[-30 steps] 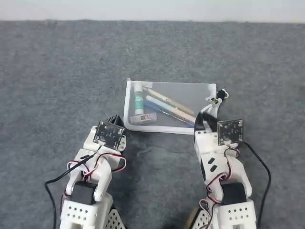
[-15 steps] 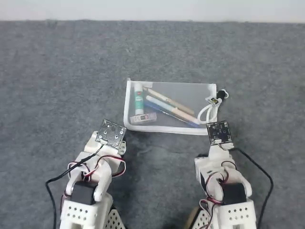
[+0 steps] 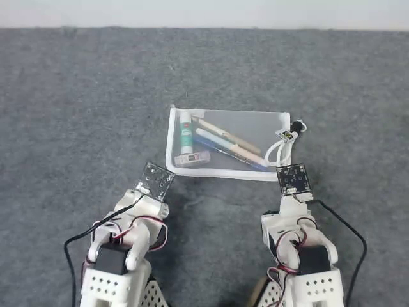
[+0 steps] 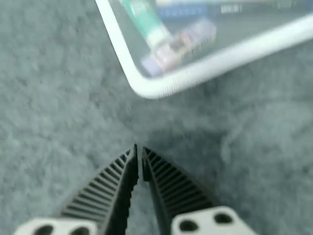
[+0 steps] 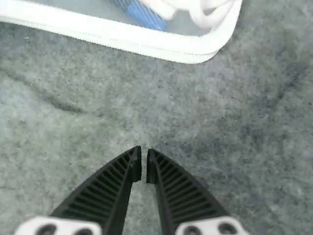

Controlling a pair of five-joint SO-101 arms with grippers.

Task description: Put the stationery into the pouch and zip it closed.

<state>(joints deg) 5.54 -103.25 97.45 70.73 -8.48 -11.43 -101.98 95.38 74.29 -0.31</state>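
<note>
No word, number or sign can be read in any view. Inside the translucent, white-edged zip pouch, the white glue stick with a green label carries print too small to make out. The same goes for the small flat block in a pink-and-purple wrapper. A blue pen bears pale lettering that is blurred in the left wrist view. The small yellow-and-black tag at the pouch's zip end shows only a dark mark.

Your right gripper has pulled back off pouch corner by cord loop, now over grey mat just beside zipper edge. Your left gripper has backed off opposite near corner, wrist drifting slightly toward right arm.
</note>
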